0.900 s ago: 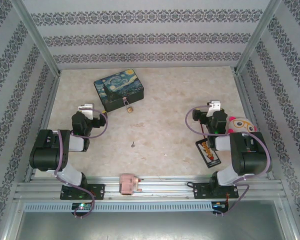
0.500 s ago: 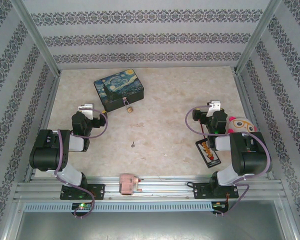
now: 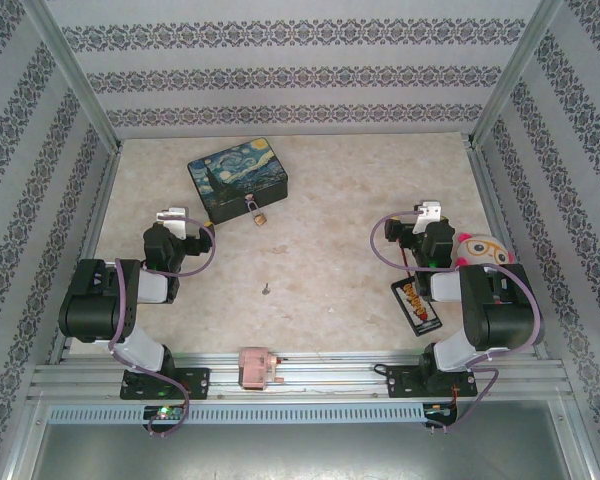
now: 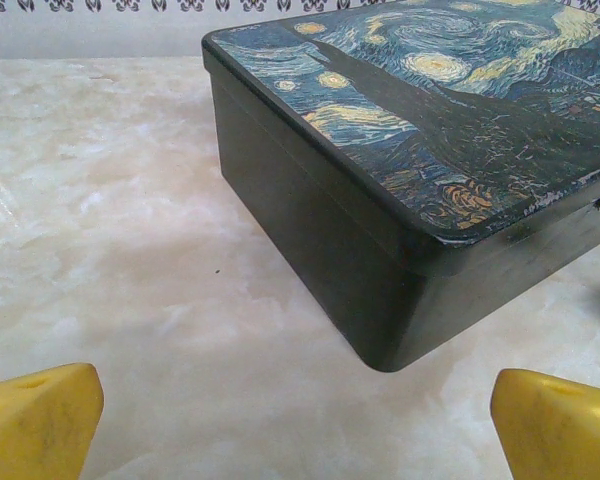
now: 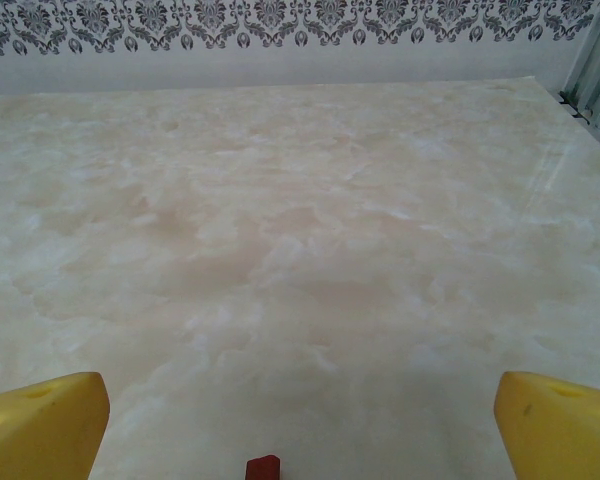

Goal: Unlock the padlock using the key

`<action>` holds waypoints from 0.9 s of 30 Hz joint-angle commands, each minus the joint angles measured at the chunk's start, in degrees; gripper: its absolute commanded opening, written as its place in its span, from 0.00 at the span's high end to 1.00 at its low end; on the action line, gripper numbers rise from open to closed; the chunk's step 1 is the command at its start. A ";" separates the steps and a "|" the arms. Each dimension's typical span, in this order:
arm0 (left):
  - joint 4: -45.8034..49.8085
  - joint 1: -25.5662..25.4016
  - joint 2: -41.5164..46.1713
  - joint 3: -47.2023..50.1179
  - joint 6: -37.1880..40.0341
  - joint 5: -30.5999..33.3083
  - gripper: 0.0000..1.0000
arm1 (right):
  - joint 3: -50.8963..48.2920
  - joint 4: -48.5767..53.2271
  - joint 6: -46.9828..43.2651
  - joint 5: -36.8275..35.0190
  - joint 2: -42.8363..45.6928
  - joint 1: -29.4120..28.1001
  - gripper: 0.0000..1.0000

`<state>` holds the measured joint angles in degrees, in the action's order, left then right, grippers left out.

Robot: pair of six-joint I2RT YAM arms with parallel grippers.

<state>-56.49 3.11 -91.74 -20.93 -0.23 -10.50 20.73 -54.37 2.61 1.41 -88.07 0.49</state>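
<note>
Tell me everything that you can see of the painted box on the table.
The box is flat and rectangular, with dark sides and rounded corners; it looks like painted tin. Its lid is closed and carries a swirling starry-night picture in blue and yellow. It lies flat on the table, at the far left, turned at an angle to the edges. A small padlock hangs at its near side and rests on the table. Nothing else touches it.

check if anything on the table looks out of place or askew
Nothing spilled or damaged. The starry-night box sits skewed to the edges of the table, with the padlock at its front. The key lies alone mid-table, well apart from the padlock.
</note>
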 commanded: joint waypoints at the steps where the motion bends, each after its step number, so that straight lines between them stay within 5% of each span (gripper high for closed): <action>1: 0.33 0.31 0.43 -0.43 -0.26 -0.96 0.01 | 0.71 -0.35 -0.41 0.96 0.35 -0.23 0.02; 19: 0.27 0.31 2.21 0.16 -1.48 1.59 0.01 | 4.23 11.45 0.47 -2.02 7.49 -0.23 0.02; 27: 16.93 0.38 15.51 -2.98 -2.94 4.50 0.01 | 8.71 29.77 6.33 -6.24 18.33 -0.49 0.02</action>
<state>-47.79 3.11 -80.36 -21.58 -1.17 -8.14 26.70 -32.88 5.19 -2.33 -72.86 0.49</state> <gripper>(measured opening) 0.993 0.982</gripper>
